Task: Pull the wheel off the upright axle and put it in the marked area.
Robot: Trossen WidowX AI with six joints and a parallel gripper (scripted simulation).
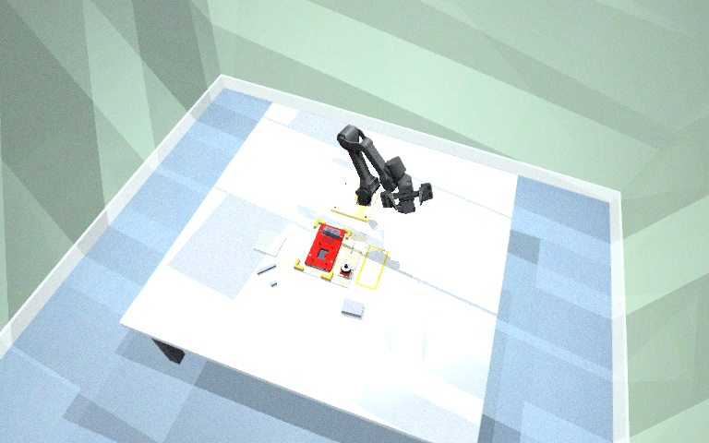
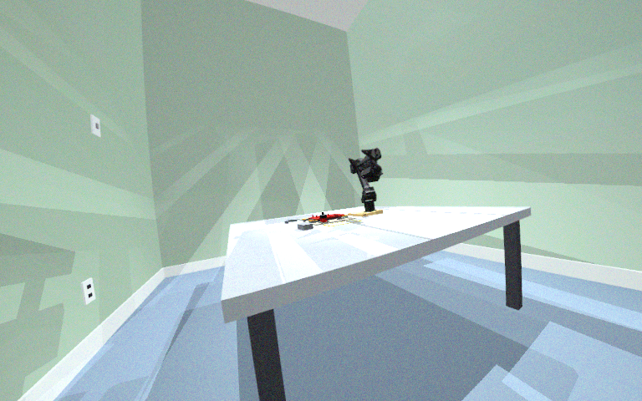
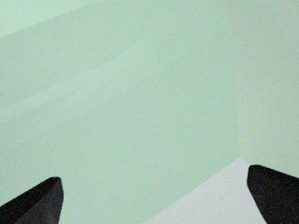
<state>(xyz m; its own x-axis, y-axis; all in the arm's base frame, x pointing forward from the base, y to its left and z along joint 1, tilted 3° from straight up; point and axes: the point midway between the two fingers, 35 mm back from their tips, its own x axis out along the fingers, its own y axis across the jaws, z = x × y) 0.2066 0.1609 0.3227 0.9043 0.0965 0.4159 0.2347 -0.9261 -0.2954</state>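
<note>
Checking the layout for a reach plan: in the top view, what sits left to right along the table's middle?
Pale flat sheet → red plate → wheel on its axle → yellow marked area. The open gripper hangs farther right, above them in the picture.
</note>
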